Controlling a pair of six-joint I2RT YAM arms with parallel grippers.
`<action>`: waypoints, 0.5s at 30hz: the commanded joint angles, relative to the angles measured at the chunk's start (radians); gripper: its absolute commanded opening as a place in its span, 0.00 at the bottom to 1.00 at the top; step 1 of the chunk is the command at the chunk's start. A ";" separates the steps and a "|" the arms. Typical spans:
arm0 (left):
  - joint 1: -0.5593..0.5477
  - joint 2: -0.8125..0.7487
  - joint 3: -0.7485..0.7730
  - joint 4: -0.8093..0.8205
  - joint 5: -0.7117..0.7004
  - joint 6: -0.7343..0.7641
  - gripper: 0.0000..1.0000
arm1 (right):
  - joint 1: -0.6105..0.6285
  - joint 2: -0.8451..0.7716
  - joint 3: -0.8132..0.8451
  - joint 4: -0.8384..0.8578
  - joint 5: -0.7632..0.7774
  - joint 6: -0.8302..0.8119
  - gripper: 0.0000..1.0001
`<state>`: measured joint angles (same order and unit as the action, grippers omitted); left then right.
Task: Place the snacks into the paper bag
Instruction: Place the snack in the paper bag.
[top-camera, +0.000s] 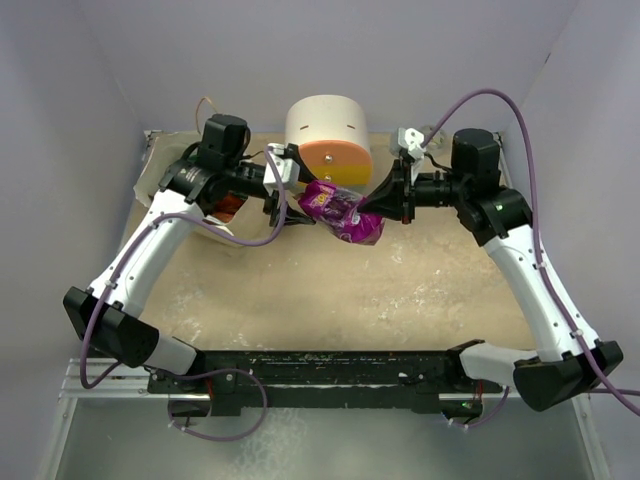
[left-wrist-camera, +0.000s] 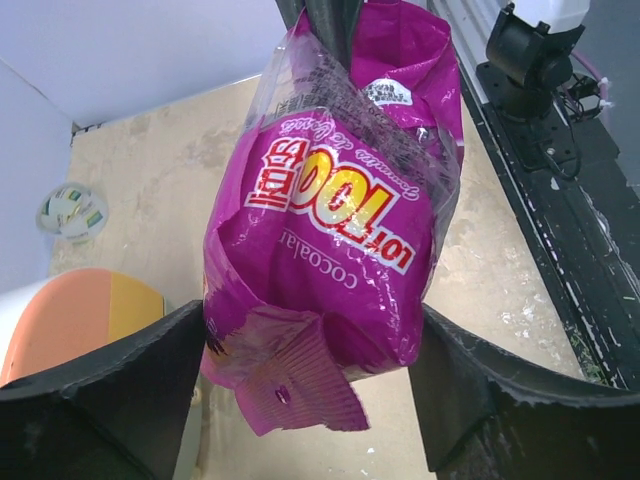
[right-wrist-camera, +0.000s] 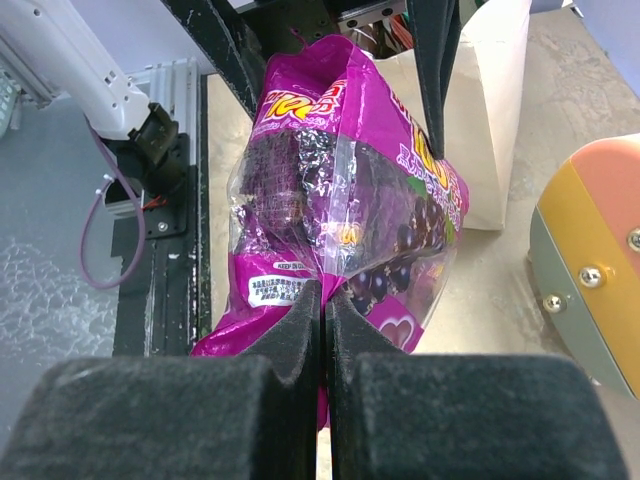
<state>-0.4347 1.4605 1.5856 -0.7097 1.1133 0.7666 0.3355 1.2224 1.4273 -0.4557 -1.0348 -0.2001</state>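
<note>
— Checking the handover step: purple packet (top-camera: 340, 212) held in the air above the table (top-camera: 420, 290), between the two arms, near the round container (top-camera: 325, 125). Right gripper (right-wrist-camera: 322, 300) pinched shut on the packet's edge seam. Left gripper (left-wrist-camera: 310, 315) spread wide, one finger on either side of the packet's lower end. Contact there?

— Cannot tell from the left wrist view. Fingers (left-wrist-camera: 120, 390) close beside the film, no squeeze evident. Recommend closing the left on the flat crimped seam rather than the puffed middle, and releasing the right only after confirming a secure hold.

— Noted. Location of the paper bag (right-wrist-camera: 500, 120)?

— On the table at the left arm's side, beyond the packet as seen from the right wrist. Mouth visible from above. Advise carrying the packet across end-first and letting go over the opening, not against the rim.

— Condition of the packet?

— Glossy magenta-purple film, crinkled, with a clear window showing dark round pieces inside. Yellow and white lettering. Bottom seam pleated and folded outward. Judged light and slippery, likely to twist if gripped at one corner only. Hanging slightly slanted, not resting on the table by the look of it.
</note>
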 joint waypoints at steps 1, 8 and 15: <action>-0.010 -0.026 -0.010 0.043 0.090 -0.021 0.75 | 0.002 -0.048 -0.002 0.118 -0.050 0.023 0.00; -0.012 -0.036 -0.024 0.060 0.118 -0.048 0.54 | -0.003 -0.051 -0.035 0.134 -0.043 0.028 0.00; -0.012 -0.057 -0.028 0.034 0.092 -0.034 0.28 | -0.014 -0.059 -0.053 0.134 0.033 0.025 0.01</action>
<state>-0.4400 1.4586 1.5558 -0.6979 1.1557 0.7254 0.3302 1.2041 1.3712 -0.4072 -1.0267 -0.1757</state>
